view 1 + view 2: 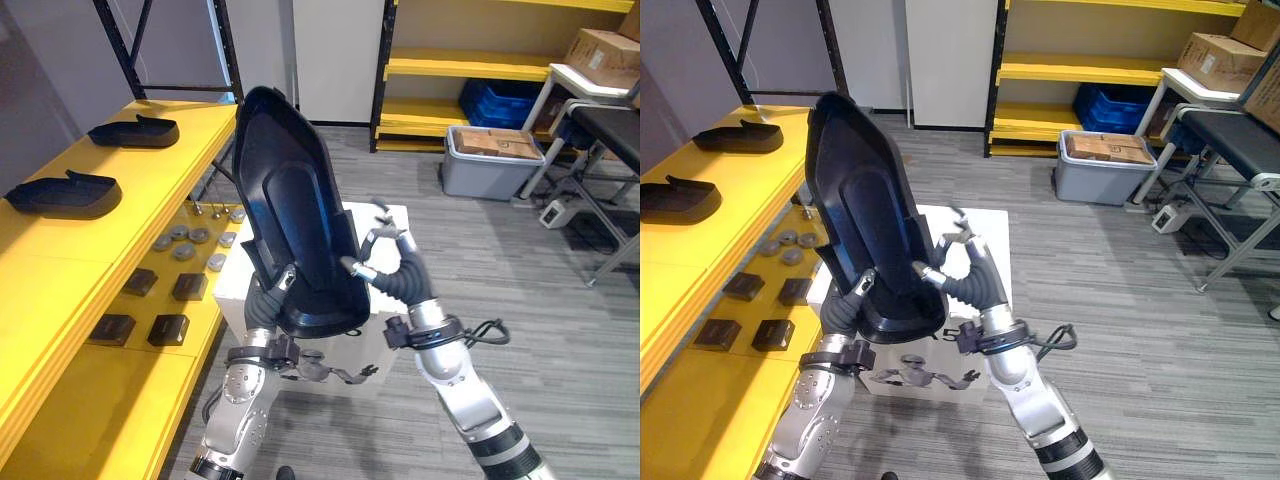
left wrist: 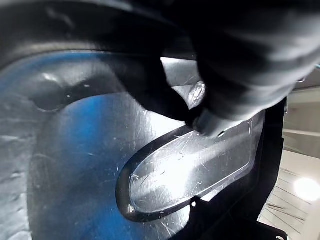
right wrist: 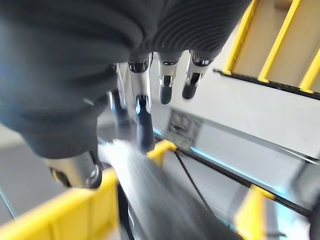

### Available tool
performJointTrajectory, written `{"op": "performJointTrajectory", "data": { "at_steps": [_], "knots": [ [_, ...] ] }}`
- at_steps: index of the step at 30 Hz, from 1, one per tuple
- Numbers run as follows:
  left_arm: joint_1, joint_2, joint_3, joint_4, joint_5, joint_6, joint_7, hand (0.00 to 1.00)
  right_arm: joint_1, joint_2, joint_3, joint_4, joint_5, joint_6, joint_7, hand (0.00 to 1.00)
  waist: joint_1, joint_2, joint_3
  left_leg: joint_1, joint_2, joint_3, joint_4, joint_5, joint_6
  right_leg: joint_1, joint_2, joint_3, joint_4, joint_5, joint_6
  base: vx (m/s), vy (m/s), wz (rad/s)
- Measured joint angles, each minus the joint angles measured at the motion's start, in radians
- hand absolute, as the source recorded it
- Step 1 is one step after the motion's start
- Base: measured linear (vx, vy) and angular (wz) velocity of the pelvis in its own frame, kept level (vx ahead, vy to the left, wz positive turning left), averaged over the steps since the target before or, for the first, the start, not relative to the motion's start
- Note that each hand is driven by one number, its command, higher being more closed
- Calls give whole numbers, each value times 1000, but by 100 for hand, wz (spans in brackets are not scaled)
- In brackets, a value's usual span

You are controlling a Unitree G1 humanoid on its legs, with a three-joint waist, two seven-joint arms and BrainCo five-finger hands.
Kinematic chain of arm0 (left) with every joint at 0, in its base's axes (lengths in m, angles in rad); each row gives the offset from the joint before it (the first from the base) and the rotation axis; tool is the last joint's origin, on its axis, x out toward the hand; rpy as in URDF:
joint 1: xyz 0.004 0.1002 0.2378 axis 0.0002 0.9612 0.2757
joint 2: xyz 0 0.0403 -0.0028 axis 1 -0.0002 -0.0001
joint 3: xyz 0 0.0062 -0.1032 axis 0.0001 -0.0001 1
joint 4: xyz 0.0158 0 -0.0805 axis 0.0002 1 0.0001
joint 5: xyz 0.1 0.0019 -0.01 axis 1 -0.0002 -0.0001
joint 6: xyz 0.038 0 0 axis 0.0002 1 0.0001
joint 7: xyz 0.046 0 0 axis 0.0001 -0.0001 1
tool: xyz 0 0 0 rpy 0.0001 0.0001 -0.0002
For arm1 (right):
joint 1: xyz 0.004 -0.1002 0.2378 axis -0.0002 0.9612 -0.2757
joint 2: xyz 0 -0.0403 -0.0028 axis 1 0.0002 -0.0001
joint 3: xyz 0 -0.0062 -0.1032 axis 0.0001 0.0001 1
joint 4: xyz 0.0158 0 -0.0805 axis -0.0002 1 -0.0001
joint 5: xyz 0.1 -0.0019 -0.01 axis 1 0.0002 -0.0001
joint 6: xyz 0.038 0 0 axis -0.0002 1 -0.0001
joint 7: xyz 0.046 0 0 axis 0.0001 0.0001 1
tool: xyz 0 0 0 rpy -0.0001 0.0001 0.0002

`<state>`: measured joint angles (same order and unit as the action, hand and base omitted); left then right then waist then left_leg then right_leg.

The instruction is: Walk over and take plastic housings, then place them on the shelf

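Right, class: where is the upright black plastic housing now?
The housing sits centre of the eye views, between the left robot hand and right robot hand, right of the yellow shelf.

Yellow shelf (image 1: pixel 60 260) on the left. Top level carries two black housings, well apart: near housing (image 1: pixel 63 194), far housing (image 1: pixel 133 131). Lower level (image 1: pixel 200 325): four small black blocks (image 1: pixel 168 329) in two rows, a cluster of grey discs (image 1: pixel 183 240) beyond them. Floor (image 1: pixel 540 280) is grey plank-pattern. White box (image 1: pixel 995 225) stands on it just beside the shelf. Grey bin (image 1: pixel 490 172) with a cardboard box (image 1: pixel 497 143) inside stands by a second yellow shelf (image 1: pixel 460 66), which holds a blue crate (image 1: pixel 500 100).
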<state>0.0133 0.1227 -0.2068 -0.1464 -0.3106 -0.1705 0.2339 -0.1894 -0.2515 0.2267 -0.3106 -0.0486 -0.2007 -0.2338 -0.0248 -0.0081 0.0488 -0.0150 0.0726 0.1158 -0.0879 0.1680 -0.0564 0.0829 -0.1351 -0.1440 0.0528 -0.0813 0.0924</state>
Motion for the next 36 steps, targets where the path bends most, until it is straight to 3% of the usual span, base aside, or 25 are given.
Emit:
{"op": "performJointTrajectory", "data": {
  "at_steps": [5,11,16,19,22,28,32,36],
  "knots": [
    [80,-30,94,0,64,18,2,100,41,50,-210,-61,253,-67,22,0,-8,0,0,0,1,1,0,0,0,0,1,0,-1,0,0,0,0,0],
    [152,-65,177,-17,80,19,4,100,166,71,-416,-34,398,-107,27,0,-11,0,0,0,2,1,-2,-1,0,0,1,0,-1,0,0,0,0,0],
    [216,-78,244,-55,78,19,-3,100,336,72,-498,187,373,-87,39,0,-16,0,-3,-3,2,0,-4,-3,-4,0,1,-2,-6,0,0,0,0,0],
    [268,-91,268,-75,67,17,-24,100,430,88,-500,358,248,-16,72,0,-19,2,-4,-6,2,-1,-4,-4,-4,0,1,-3,-9,0,0,0,0,0],
    [293,-115,277,-78,57,16,-45,100,460,113,-500,569,154,23,101,0,-18,2,-4,-7,1,-5,-4,-4,-5,3,1,-6,-9,0,0,0,0,3],
    [340,-123,250,-94,57,15,-69,100,464,170,-486,916,140,58,134,0,-7,2,-5,3,1,-12,-4,-4,-5,18,2,-10,-4,-1,1,0,0,4],
    [359,-135,237,-119,58,15,-76,100,475,194,-442,993,140,73,153,0,-2,6,-7,3,0,-33,-5,-4,-5,26,1,-34,8,-7,5,-17,-3,14],
    [375,-150,234,-146,58,15,-79,100,470,210,-396,1017,140,80,159,0,23,5,6,-7,-7,-101,-4,3,-12,47,-4,-103,47,-36,5,-23,-21,49]
  ]
}}
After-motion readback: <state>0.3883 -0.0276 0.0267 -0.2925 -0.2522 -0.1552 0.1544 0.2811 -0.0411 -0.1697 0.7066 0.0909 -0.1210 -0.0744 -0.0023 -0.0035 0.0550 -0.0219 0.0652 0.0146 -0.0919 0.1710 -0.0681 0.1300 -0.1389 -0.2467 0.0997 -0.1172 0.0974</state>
